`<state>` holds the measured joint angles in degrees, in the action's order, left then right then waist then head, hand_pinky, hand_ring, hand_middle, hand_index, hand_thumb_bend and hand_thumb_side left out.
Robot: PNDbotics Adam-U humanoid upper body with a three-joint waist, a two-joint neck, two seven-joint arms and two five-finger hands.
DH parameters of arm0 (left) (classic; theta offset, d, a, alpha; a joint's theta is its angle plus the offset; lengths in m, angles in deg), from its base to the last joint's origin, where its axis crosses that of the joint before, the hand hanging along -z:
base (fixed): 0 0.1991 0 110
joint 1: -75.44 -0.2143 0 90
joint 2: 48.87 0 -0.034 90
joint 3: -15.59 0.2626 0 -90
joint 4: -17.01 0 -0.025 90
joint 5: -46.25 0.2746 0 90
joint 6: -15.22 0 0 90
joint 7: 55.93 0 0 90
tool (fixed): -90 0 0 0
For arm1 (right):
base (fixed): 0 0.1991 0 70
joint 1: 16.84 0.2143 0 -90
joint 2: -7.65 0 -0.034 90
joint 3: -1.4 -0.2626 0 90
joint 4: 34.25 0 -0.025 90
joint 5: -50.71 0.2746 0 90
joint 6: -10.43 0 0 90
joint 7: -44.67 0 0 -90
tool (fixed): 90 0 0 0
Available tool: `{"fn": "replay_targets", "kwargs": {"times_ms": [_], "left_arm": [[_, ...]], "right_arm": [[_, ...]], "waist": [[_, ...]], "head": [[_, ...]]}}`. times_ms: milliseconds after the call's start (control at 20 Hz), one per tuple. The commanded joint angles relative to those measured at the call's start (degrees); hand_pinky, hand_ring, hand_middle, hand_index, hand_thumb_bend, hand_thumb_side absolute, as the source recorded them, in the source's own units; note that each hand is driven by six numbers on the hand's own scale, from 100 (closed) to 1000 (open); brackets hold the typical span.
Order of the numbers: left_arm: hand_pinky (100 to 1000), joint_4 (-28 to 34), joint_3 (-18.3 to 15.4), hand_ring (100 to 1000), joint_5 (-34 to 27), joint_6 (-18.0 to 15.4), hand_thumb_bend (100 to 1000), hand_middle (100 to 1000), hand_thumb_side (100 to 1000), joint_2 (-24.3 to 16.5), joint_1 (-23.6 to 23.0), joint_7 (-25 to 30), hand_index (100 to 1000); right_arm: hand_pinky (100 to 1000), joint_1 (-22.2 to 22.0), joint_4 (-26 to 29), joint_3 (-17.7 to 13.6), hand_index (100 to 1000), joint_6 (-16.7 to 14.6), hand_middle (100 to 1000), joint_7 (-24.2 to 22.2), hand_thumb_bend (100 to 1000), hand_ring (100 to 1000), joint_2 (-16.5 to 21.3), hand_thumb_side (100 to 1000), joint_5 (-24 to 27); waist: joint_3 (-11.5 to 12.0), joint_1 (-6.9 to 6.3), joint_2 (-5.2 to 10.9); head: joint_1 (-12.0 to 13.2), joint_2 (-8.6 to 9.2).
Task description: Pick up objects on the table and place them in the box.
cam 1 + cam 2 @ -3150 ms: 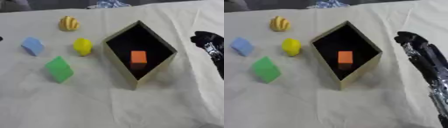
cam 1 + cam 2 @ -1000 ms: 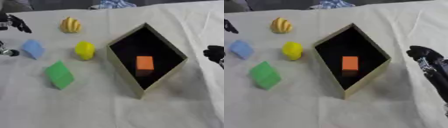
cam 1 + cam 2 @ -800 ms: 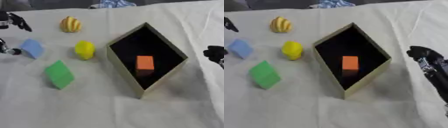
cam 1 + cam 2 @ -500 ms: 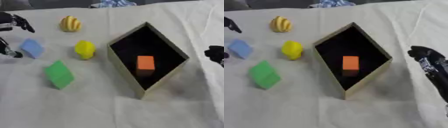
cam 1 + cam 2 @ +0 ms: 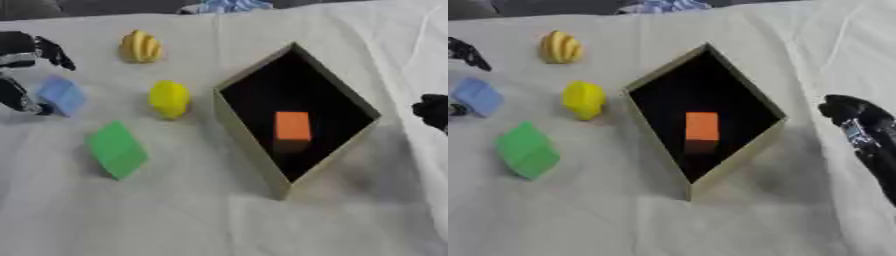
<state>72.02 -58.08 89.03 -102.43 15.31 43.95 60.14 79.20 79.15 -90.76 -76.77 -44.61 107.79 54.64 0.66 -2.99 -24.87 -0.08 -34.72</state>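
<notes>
An open cardboard box [image 5: 254, 150] stands on the white cloth, turned like a diamond, with an orange block [image 5: 291, 125] inside it. Left of the box lie a yellow rounded piece [image 5: 169, 98], a yellow striped piece [image 5: 140, 46], a green block [image 5: 115, 149] and a light blue block [image 5: 63, 95]. My left hand [image 5: 24, 50] is at the left edge, open. Its fingers are spread above the blue block and its thumb [image 5: 17, 97] is low beside it. The hand does not close on the block. My right hand [image 5: 857, 120] is open above the cloth right of the box, holding nothing.
The white cloth [image 5: 219, 220] is wrinkled, with a raised fold at the far right. A bundle of blue and white fabric [image 5: 226, 6] lies at the far edge. Bare cloth stretches in front of the box and the green block.
My left hand has come in from the left edge to the blue block, fingers spread around it. The right hand has hardly moved. The blocks lie where they were.
</notes>
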Motion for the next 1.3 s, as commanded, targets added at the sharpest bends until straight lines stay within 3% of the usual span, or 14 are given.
{"fn": "replay_targets", "kwargs": {"times_ms": [50,250,500,750,1000,1300], "left_arm": [[819,-0.8,-1.0,766,1.3,-0.4,523,713,100,-1.0,1.3,-0.8,798],[795,-2.1,-1.0,711,1.9,-0.9,451,643,100,-0.5,1.4,0.1,735],[746,-3.0,-1.5,585,2.6,-0.7,350,496,100,0.1,1.7,0.6,580],[728,-2.2,-2.0,547,2.6,-0.5,302,464,100,0.1,1.6,-1.4,547],[729,2.6,-3.0,544,0.3,0.8,269,462,100,-0.1,2.4,-4.1,558],[726,10.4,-1.1,536,-4.7,0.7,214,456,100,4.1,6.3,-4.5,574]], "right_arm": [[924,0.3,1.2,-0.8,844,-0.2,757,0.1,100,857,0.5,798,-0.1],[924,0.3,1.2,-1.2,844,-0.4,755,0.6,100,854,0.3,794,-0.1],[925,0.3,1.2,-1.4,843,-0.6,753,0.9,100,851,0.2,790,0.1],[926,0.2,1.2,-1.5,844,-0.6,753,1.0,100,850,0.1,788,0.2],[926,0.0,1.2,-1.6,845,-0.8,753,0.8,100,850,0.2,778,0.2],[927,-0.2,1.2,-1.6,846,-1.0,754,0.6,100,850,0.6,770,0.2]], "waist": [[-0.1,0.23,0.96],[-0.3,0.25,0.8],[-0.5,0.23,0.93],[-0.8,0.22,1.34],[-0.8,0.25,2.03],[-0.6,0.35,2.8]], "head": [[0.3,0.77],[0.4,0.57],[0.6,0.36],[0.6,0.1],[0.5,-0.35],[-0.2,-0.87]]}}
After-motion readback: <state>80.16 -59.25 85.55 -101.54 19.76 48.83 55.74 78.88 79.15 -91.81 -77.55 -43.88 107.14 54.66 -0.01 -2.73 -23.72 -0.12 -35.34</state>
